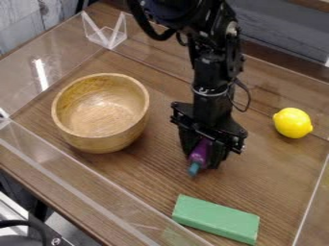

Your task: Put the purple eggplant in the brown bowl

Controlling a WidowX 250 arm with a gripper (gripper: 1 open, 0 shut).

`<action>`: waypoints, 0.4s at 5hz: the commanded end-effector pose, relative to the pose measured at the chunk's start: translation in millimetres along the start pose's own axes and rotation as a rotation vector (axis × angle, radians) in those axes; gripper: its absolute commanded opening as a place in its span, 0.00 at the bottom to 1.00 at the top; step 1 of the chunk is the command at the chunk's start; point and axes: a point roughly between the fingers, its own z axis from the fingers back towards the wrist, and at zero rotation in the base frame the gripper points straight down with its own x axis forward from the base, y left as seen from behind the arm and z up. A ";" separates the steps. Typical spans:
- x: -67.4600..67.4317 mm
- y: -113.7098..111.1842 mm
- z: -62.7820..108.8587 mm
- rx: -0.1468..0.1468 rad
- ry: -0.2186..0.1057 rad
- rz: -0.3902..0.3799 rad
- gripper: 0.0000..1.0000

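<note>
The purple eggplant lies on the wooden table right of the brown bowl, its teal stem tip pointing toward the front edge. My gripper points straight down over it, and its black fingers are drawn in against both sides of the eggplant. It is shut on the eggplant, which still rests on the table. The fingers hide most of the eggplant's body. The bowl holds nothing and stands about a hand's width to the left of the gripper.
A yellow lemon sits at the right. A flat green block lies near the front edge, just below the gripper. A clear plastic stand is at the back left. Low clear walls border the table.
</note>
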 end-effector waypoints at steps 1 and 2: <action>15.5 -4.4 10.4 -0.018 -0.063 -0.016 0.00; 18.5 -3.5 9.1 -0.032 -0.069 -0.013 0.00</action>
